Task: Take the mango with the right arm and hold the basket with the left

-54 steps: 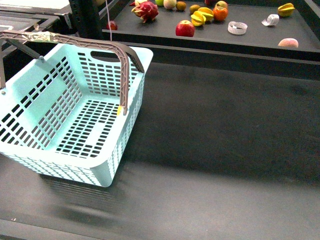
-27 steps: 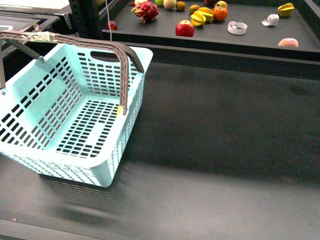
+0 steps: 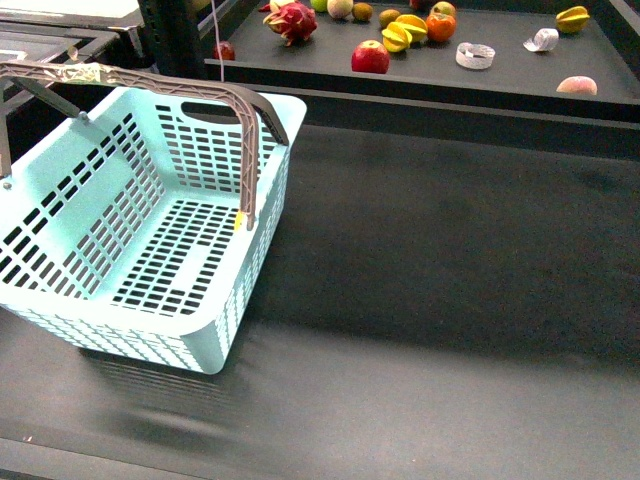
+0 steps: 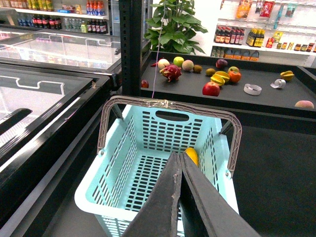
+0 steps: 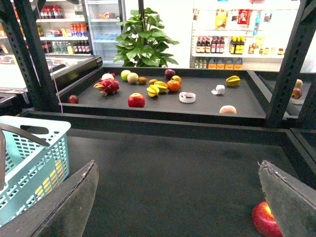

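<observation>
Nothing moved since the frames before: same basket (image 3: 200,190) at the left of the dark surface (image 3: 440,260), same fruit on the shelf (image 3: 500,70) behind, no arm in the front view

Light blue basket with one fruit inside, brown handle (image 3: 150,85) raised across its top

Mango (image 3: 388,16) most likely the small yellow-orange oval inside the basket; too small to be sure

Shown only by the left wrist view: left gripper (image 4: 180,157) pressed together, pinching nothing, above the basket's near rim and pointing into it. Just past its tip, a small yellow thing (image 4: 191,155) by the basket wall; most likely the mango

Shown only by the right wrist view: right gripper (image 5: 177,167) spread wide, holding nothing, above the bare surface and facing the shelf. Close by one finger, a red apple (image 5: 264,220) on the surface, out of sight in the front view. Basket at the far side of that view
</observation>
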